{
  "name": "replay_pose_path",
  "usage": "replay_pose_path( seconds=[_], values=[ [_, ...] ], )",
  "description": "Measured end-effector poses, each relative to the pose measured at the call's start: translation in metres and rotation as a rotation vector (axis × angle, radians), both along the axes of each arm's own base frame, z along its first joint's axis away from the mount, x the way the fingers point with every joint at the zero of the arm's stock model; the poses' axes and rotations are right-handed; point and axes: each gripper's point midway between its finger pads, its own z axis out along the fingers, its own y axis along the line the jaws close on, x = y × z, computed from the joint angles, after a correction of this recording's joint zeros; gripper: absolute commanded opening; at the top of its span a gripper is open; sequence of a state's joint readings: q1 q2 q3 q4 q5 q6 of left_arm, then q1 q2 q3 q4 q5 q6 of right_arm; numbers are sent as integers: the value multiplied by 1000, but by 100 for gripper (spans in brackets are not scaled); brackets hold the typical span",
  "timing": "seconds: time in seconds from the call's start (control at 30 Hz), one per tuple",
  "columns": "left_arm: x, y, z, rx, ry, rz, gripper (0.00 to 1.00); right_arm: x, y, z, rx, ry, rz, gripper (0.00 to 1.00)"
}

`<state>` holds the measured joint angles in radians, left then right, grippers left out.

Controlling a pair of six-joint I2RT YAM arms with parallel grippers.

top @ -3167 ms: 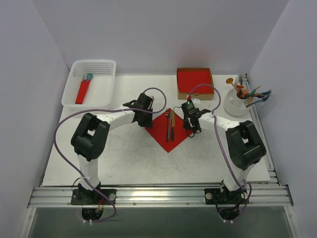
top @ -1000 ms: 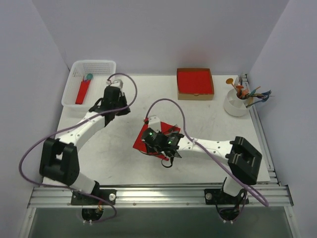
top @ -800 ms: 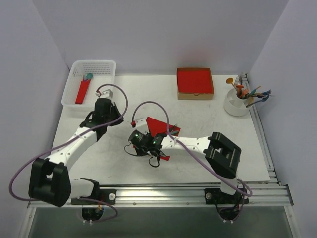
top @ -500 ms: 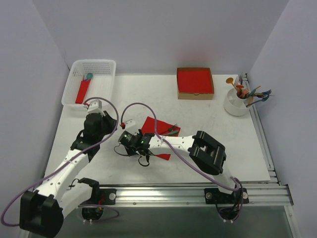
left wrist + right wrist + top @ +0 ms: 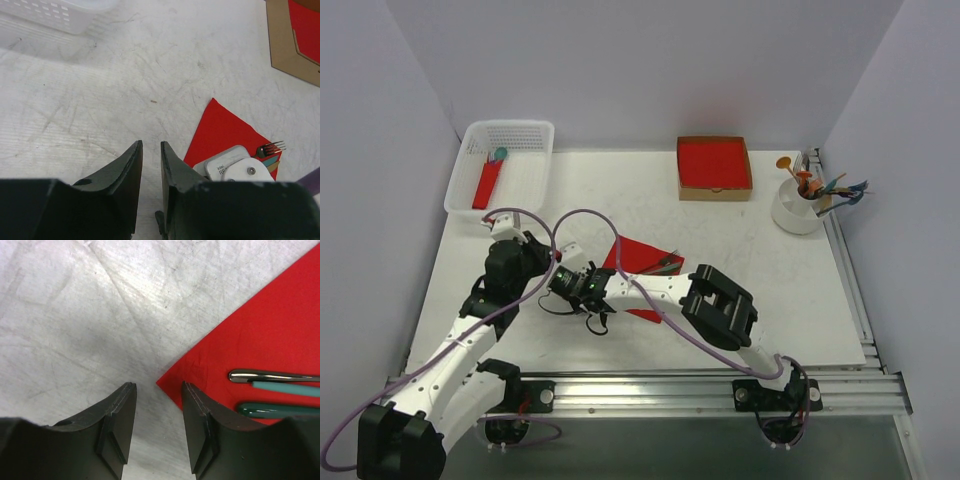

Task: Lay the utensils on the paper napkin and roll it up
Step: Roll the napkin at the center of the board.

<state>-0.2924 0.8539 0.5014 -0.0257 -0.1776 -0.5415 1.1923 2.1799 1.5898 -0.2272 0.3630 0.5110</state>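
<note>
The paper napkin [image 5: 632, 255] lies flat on the table, a red square partly under my right forearm. The utensils rest on it: fork tines [image 5: 670, 264] poke out by its right corner, and a shiny handle [image 5: 272, 375], a teal one [image 5: 287, 388] and a dark green one [image 5: 270, 410] end near its left corner. My right gripper [image 5: 158, 385] is open low over that corner, whose tip [image 5: 159, 382] lies between the jaws next to the right finger. My left gripper [image 5: 150, 144] hovers just left of the napkin [image 5: 225, 130], jaws narrowly open and holding nothing.
A white basket [image 5: 505, 150] at the back left holds a red roll with a teal spoon head [image 5: 488, 182]. A cardboard box of red sheets [image 5: 714, 167] sits at the back centre. A white cup of colourful cutlery [image 5: 800, 205] stands at the right. Purple cables loop over both arms.
Both arms swung left and toward the near edge. My right gripper went from the napkin's right corner to its left corner. My left gripper came away from the napkin's left corner and its jaws parted slightly.
</note>
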Motion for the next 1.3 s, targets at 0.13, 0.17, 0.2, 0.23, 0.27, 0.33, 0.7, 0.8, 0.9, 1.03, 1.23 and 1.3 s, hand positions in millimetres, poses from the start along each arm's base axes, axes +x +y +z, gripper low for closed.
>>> replay_pose_path(
  seconds=[0.13, 0.17, 0.2, 0.23, 0.27, 0.33, 0.7, 0.8, 0.9, 1.03, 1.23, 1.3],
  values=[
    [0, 1, 0, 6, -2, 0, 30, 3, 0, -1, -19, -11, -4, 38],
    [0, 1, 0, 7, -4, -1, 30, 3, 0, -1, -21, -13, -5, 38],
    [0, 0, 0, 7, -5, -1, 30, 4, 0, -1, -21, -15, -7, 38],
    [1, 1, 1, 8, -7, -2, 30, 4, 0, -1, -23, -16, -9, 37],
    [1, 1, 1, 9, -9, -2, 30, 5, 0, -1, -25, -18, -10, 37],
    [1, 1, 1, 12, -10, -4, 30, 5, 0, -1, -25, -20, -11, 32],
    [2, 1, 3, 24, -22, -10, 30, 6, 0, -2, -19, -18, -24, 21],
    [2, 1, 3, 26, -23, -11, 31, 8, -1, -2, -20, -18, -27, 18],
    [2, 1, 3, 31, -24, -13, 31, 11, -3, -2, -21, -18, -34, 14],
    [2, 1, 3, 38, -24, -16, 31, 14, -5, -3, -21, -19, -44, 6],
    [2, 1, 0, 44, -16, -21, 31, 16, -7, -3, -3, -34, -47, 0],
    [2, 0, -1, 45, -11, -25, 31, 16, -9, -2, 14, -32, -44, 0]
  ],
)
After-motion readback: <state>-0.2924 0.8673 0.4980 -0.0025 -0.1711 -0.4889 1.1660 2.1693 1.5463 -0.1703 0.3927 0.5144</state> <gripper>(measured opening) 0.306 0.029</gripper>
